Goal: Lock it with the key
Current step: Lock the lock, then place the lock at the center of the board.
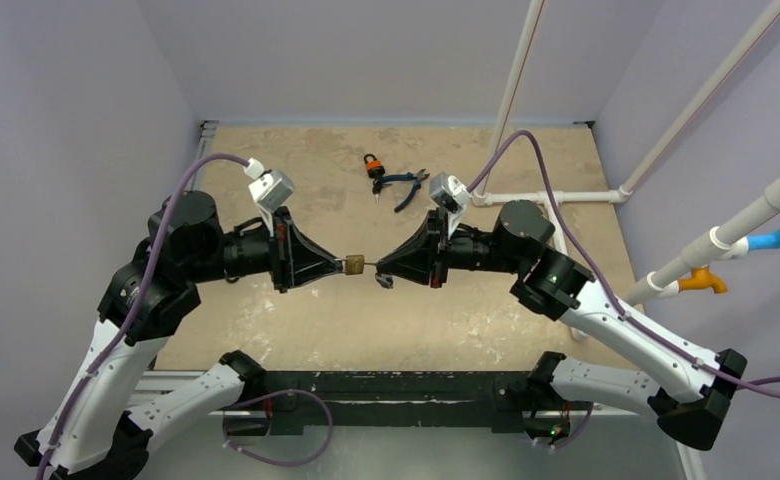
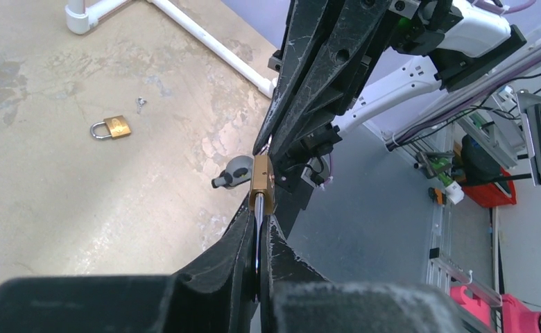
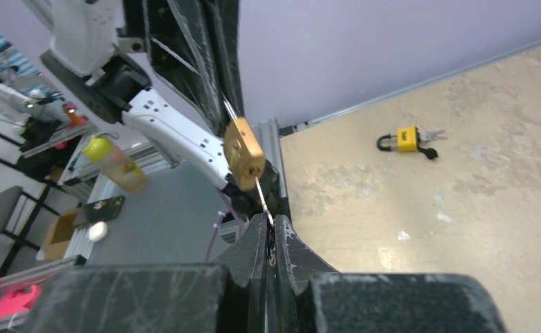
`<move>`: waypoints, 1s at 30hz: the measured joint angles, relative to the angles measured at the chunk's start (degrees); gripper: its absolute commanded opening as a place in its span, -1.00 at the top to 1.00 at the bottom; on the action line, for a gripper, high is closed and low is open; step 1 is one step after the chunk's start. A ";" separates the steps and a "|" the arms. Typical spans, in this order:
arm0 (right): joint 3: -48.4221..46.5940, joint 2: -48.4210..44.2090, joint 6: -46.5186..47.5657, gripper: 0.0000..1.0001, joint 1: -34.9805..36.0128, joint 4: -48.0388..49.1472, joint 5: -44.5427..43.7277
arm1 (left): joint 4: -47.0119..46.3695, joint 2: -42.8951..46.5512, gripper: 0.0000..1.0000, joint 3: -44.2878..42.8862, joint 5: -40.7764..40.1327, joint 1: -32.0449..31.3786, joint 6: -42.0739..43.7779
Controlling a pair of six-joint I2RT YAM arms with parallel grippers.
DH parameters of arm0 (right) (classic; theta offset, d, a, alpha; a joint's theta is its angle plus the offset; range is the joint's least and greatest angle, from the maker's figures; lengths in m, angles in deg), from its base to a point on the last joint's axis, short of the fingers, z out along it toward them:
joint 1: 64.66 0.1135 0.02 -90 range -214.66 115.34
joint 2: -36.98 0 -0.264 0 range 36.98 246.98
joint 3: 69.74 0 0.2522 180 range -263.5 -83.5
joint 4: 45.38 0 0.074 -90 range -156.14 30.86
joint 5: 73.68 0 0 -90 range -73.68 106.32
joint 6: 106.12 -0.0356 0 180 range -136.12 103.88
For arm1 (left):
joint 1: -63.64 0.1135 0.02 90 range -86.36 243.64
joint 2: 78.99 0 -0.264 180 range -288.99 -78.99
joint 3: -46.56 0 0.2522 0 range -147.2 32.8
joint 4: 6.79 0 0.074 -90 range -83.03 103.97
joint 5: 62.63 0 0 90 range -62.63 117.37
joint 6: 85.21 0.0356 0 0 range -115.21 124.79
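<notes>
A small brass padlock (image 1: 354,264) hangs in the air between my two grippers, above the table's middle. My left gripper (image 1: 338,264) is shut on its silver shackle; in the left wrist view the brass body (image 2: 261,184) stands just past the fingertips of that gripper (image 2: 259,222). My right gripper (image 1: 382,270) is shut on the key. In the right wrist view the key's thin shaft (image 3: 261,195) runs from the gripper (image 3: 271,225) into the bottom of the padlock (image 3: 243,152). A grey spare key (image 2: 233,172) dangles beside the lock.
An orange padlock (image 1: 371,165) and blue pliers (image 1: 406,185) lie at the back of the table. A second brass padlock (image 2: 115,127) and a yellow padlock with keys (image 3: 408,139) lie on the tabletop. White pipes (image 1: 526,197) run along the right.
</notes>
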 measured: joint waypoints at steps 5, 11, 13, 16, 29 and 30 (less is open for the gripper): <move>0.00 -2.01 2.14 1.00 -0.04 -5.35 -6.27 | 2.60 0.09 1.00 -2.23 -1.55 1.70 1.75; 0.02 -0.90 2.49 1.00 -0.02 -12.83 -23.69 | 5.86 -1.51 1.00 -2.58 -8.76 1.88 2.12; 0.04 1.18 1.42 1.00 -0.02 -15.32 -32.26 | 4.50 -3.87 1.00 -0.76 -11.06 1.79 0.66; 0.24 5.64 -1.20 1.00 -0.20 -18.86 -43.69 | 1.46 -9.09 1.00 3.30 -15.13 0.59 -2.49; 11.93 12.50 -10.80 1.00 -4.44 -21.79 -54.16 | -14.58 -37.92 1.00 9.09 -22.18 -8.70 -15.39; 12.72 12.15 -11.41 1.00 -4.44 -21.75 -53.94 | -15.69 -39.63 1.00 9.16 -21.99 -9.16 -16.04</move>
